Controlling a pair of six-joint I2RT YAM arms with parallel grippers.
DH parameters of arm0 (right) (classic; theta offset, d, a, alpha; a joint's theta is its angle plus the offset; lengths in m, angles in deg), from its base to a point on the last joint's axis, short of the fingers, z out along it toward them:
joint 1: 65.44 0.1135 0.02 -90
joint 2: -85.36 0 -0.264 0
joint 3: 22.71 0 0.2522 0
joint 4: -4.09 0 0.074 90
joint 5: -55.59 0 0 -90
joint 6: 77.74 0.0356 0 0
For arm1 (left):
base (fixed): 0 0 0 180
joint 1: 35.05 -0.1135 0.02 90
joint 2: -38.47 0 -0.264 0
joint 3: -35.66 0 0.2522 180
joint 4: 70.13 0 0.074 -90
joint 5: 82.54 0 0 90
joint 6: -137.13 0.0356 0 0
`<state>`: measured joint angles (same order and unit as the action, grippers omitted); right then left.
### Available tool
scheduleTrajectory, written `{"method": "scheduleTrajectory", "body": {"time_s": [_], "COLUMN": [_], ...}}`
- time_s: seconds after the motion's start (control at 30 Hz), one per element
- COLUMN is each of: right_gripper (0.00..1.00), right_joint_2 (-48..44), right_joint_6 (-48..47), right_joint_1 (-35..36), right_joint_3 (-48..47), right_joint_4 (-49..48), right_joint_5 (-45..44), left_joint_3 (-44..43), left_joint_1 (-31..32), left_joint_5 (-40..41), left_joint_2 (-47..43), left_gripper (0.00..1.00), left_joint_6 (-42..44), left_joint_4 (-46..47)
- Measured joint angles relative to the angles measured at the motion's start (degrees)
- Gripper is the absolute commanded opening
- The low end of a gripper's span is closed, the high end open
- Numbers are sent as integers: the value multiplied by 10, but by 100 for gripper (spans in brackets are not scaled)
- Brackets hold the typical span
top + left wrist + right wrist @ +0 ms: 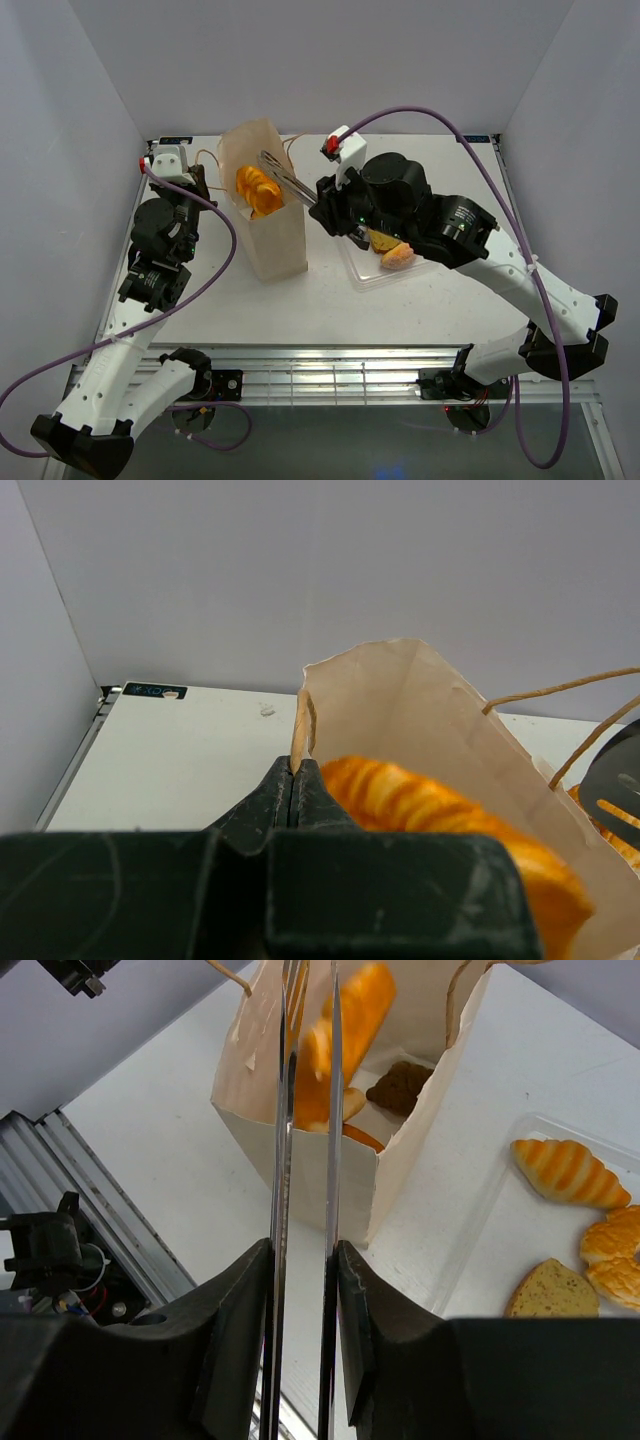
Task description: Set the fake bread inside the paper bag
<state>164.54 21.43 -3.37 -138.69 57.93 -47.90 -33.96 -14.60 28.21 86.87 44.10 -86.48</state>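
Note:
The tall pale paper bag (272,235) stands upright at the table's middle left. My left gripper (295,766) is shut on the bag's left string handle. My right gripper (305,1250) is shut on long metal tongs (282,1100) that reach over the bag's mouth (420,1020). An orange loaf (258,190) sits at the tongs' tips in the bag's opening; it also shows in the left wrist view (440,805) and the right wrist view (350,1015). I cannot tell if the tongs still grip it. A dark brown piece (400,1084) lies inside the bag.
A clear plastic tray (470,1250) lies right of the bag with a golden croissant (570,1172), a tan slice (548,1292) and a pinkish bun (612,1255). One of the bag's string handles (560,690) stretches left to my left gripper; the other is on the right. Grey walls close in on three sides.

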Motion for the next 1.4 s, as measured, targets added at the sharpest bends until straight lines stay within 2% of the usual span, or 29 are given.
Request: {"method": "scheduleTrajectory", "body": {"time_s": [0.33, 0.5, 0.77, 0.97, 1.1, 1.27, 1.4], "right_gripper": [37, 40, 42, 45, 45, 45, 50], "right_joint_2": [-13, -65, -195, -243, -245, -242, -252], "right_joint_6": [0, 1, 11, 38, 58, 82, 103], "right_joint_1": [0, 0, 0, -10, -48, -155, -200], "right_joint_3": [-7, 15, 99, 201, 274, 352, 393], "right_joint_4": [-5, -11, -19, -27, -22, 3, 19], "right_joint_5": [-11, -46, -141, -189, -188, -146, -123], "left_joint_3": [0, 0, 0, 0, 0, 0, 0], "left_joint_1": [0, 0, 0, 0, 0, 0, 0], "left_joint_5": [0, 0, 1, 1, 2, 2, 1], "left_joint_2": [0, 0, 0, -2, -2, -2, -3], "left_gripper": [0, 0, 0, 0, 0, 0, 0], "left_joint_6": [0, 0, 0, 0, 0, 0, 0], "left_joint_4": [0, 0, 0, 0, 0, 0, 0]}}
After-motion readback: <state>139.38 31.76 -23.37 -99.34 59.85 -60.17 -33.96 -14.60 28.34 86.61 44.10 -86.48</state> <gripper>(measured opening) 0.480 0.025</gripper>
